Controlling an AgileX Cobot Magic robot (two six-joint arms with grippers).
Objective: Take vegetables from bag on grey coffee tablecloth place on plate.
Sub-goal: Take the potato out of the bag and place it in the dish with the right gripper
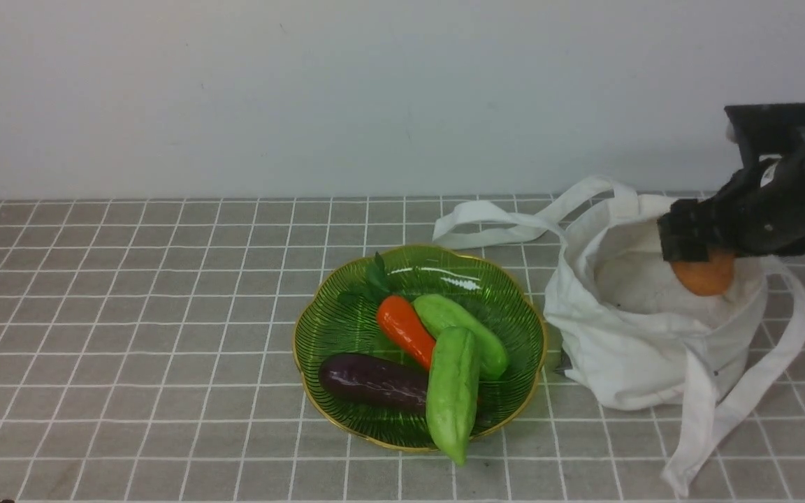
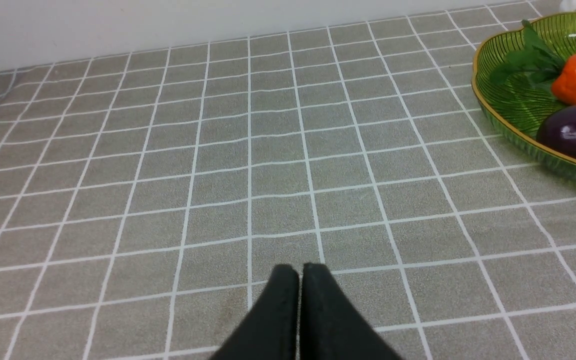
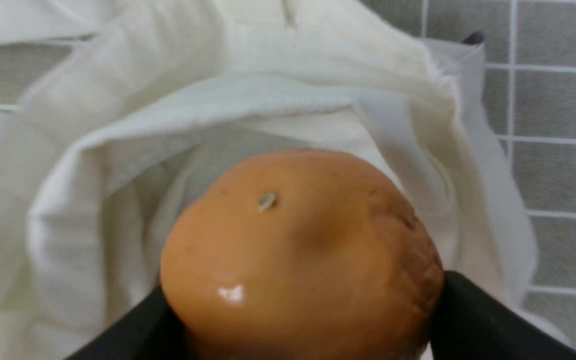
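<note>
My right gripper (image 1: 697, 257) is shut on the tan-orange potato (image 1: 705, 274) and holds it just above the open mouth of the white cloth bag (image 1: 647, 349). In the right wrist view the potato (image 3: 298, 255) fills the space between the two black fingers (image 3: 473, 320), with the bag (image 3: 143, 150) behind it. The green plate (image 1: 346, 328) with a gold rim sits left of the bag on the grey checked tablecloth (image 1: 130, 314). My left gripper (image 2: 300, 272) is shut and empty over bare cloth, out of the front view.
The plate holds a carrot (image 1: 406, 328), an aubergine (image 1: 371, 381) and two pale green gourds (image 1: 453, 391), one overhanging the front rim. The bag's long straps (image 1: 724, 419) trail onto the cloth. The plate's edge shows in the left wrist view (image 2: 498, 125).
</note>
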